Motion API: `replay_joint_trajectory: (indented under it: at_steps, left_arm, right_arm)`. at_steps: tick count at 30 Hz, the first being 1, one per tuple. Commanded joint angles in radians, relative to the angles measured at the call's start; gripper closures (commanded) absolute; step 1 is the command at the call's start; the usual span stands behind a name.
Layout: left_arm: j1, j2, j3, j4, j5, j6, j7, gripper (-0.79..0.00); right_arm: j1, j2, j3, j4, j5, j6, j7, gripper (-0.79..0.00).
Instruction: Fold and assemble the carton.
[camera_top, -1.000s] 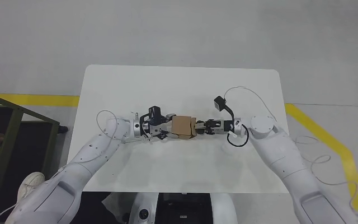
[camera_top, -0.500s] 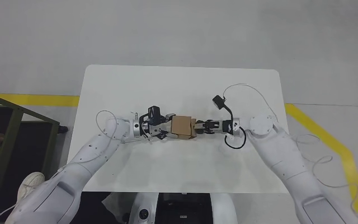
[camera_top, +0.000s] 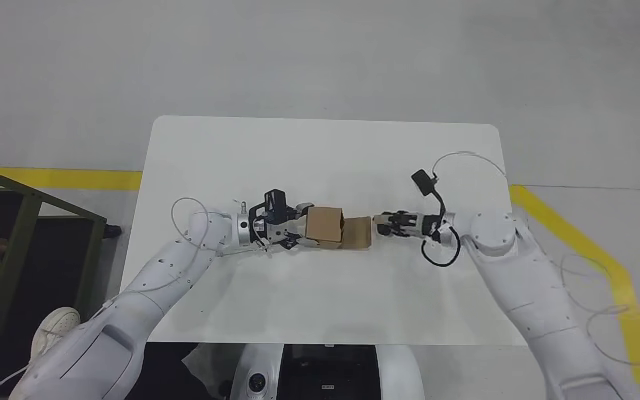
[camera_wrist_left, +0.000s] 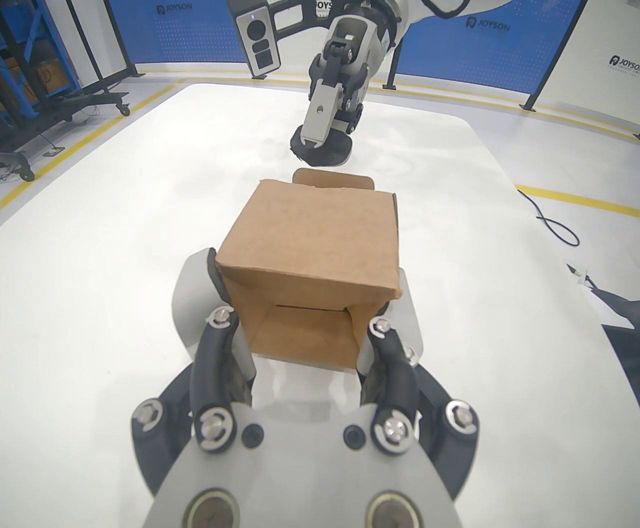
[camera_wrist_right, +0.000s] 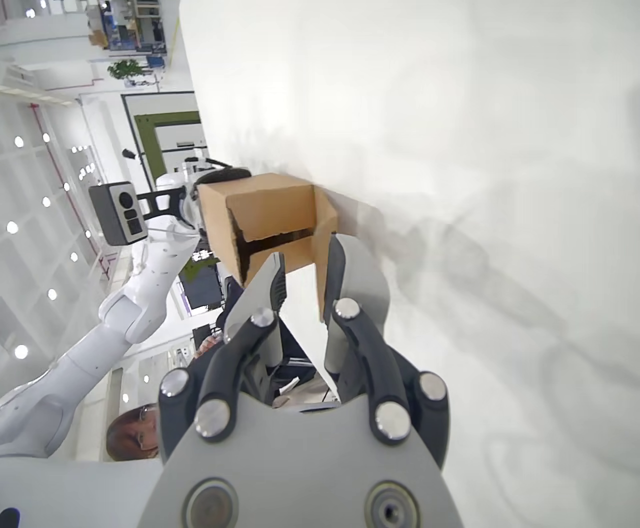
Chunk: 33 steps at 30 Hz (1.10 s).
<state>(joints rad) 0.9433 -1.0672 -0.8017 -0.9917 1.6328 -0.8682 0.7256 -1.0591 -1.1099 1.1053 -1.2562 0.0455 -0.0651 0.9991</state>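
To the right went the right gripper (camera_top: 381, 224) since the earlier frames, away from the carton (camera_wrist_left: 315, 235) it had been pressed up against; the carton's outline now reached farther toward that side, with an end flap (camera_wrist_left: 332, 177) sticking out in the air above the table.

The left gripper (camera_wrist_left: 306, 285) had not shifted; it stood spread wide and clamped on the carton's two side walls at the near, open end, holding the box up above the table at about mid-width, about midway between the table's front and back edges. The right gripper's jaws stood only narrowly apart; the flap's free edge reached up just beside them, and we could not tell whether it touched them, though nothing looked firmly pinched.

We judged that this far end had been opened out rather than closed; the box body was squared up, but both ends still showed open. We expected the next step to be folding that flap up and tucking it in; the steady left grip should serve as the anchor.
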Motion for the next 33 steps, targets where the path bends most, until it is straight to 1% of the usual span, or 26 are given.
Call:
replay_joint_trajectory:
  at_steps: [1,8,15,23,24,33]
  left_arm:
    - [0.000,0.000,0.000,0.000,0.000,0.000,0.000,-0.369]
    - [0.001,0.000,0.001,-0.001,-0.001,-0.003,-0.001,-0.366]
    - [0.002,0.000,0.000,-0.005,-0.002,-0.003,-0.003,-0.366]
    - [0.005,0.002,-0.004,-0.013,-0.001,-0.002,-0.006,-0.366]
    - [0.005,0.002,-0.005,-0.013,-0.001,-0.003,-0.008,-0.366]
    - [0.008,0.004,-0.008,-0.020,0.000,-0.002,-0.013,-0.366]
  right_arm:
    - [-0.017,0.005,0.015,-0.009,0.005,0.008,0.005,-0.163]
    - [-0.034,0.009,0.020,0.029,0.020,0.022,0.019,-0.148]
    - [-0.001,-0.010,-0.037,0.103,0.059,-0.003,0.037,-0.151]
    - [0.062,-0.042,-0.114,0.190,0.113,-0.078,0.044,-0.163]
    - [0.069,-0.046,-0.122,0.198,0.112,-0.084,0.046,-0.154]
    - [0.111,-0.069,-0.167,0.221,0.148,-0.151,0.060,-0.154]
